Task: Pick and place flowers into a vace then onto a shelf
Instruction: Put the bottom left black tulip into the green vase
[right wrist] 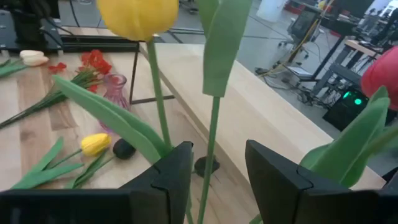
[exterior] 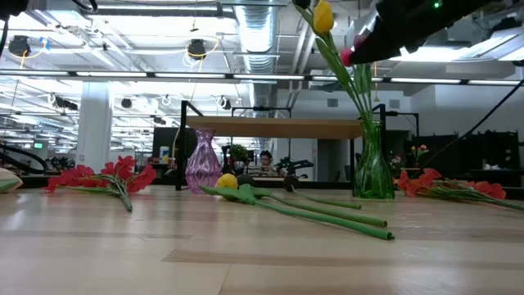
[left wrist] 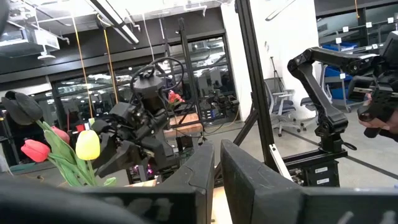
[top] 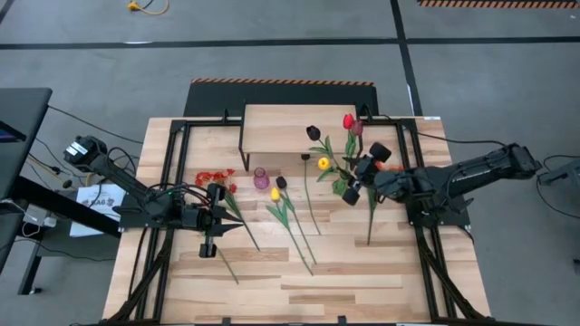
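Overhead, the right gripper (top: 355,186) sits in the centre-right of the high view among upright flowers (top: 319,148), just in front of the shelf (top: 283,127) at upper centre; more flowers lie loose on the table (top: 299,281) at centre. The left gripper (top: 217,220) rests left of centre, pinched shut and empty.

In the low view, a green glass vase (exterior: 373,170) stands right of centre holding several stems, a yellow tulip (exterior: 324,16) rising to the top edge. A purple vase (exterior: 203,162) stands empty left of centre, a flower lying beside it.

The left wrist view shows its own fingers (left wrist: 198,177) closed together at bottom centre, with the bouquet at lower left.

The right wrist view shows its fingers (right wrist: 177,174) at the bottom, standing apart around a thin green stem (right wrist: 211,143) that passes between them; whether they press it cannot be told.

The stems look light, thin and springy, likely slippery plastic, so a hold low on the stem, below the leaves, seems best. The glass vase is the heavy, fragile, top-loaded piece; its narrow waist looks the sensible place to grip.
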Controlling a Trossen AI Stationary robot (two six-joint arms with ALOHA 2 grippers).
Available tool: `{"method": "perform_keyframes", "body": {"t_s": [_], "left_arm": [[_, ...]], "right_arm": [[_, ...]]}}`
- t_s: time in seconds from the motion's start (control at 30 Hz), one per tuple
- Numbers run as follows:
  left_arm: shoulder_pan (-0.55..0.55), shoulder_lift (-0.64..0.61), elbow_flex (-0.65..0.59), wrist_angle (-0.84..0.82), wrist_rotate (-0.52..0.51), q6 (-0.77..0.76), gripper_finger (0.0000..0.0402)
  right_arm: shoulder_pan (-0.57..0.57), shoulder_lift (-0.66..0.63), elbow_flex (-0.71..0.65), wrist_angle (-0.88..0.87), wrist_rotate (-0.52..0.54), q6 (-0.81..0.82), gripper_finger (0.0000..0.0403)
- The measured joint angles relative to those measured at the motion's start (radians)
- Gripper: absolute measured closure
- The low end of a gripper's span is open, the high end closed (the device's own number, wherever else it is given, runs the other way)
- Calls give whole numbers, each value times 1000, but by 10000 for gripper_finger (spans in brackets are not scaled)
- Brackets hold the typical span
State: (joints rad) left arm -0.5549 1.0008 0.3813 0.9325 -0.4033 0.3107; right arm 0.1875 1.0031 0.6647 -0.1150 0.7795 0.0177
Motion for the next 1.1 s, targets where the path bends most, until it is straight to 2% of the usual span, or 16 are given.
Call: {"method": "perform_keyframes", "body": {"t_s": [0.27,0.6,0.77,1.1], "left_arm": [[0,0,0,0,0,0,386],[0,0,0,0,0,0,386],[0,0,0,0,0,8,386],[0,0,0,0,0,8,386]], "right_arm": [[-57,0,0,60,-114,-26,261],[-100,0,0,64,-133,-26,262],[-99,0,0,64,-205,-48,263],[-137,0,0,66,-219,-51,268]]}}
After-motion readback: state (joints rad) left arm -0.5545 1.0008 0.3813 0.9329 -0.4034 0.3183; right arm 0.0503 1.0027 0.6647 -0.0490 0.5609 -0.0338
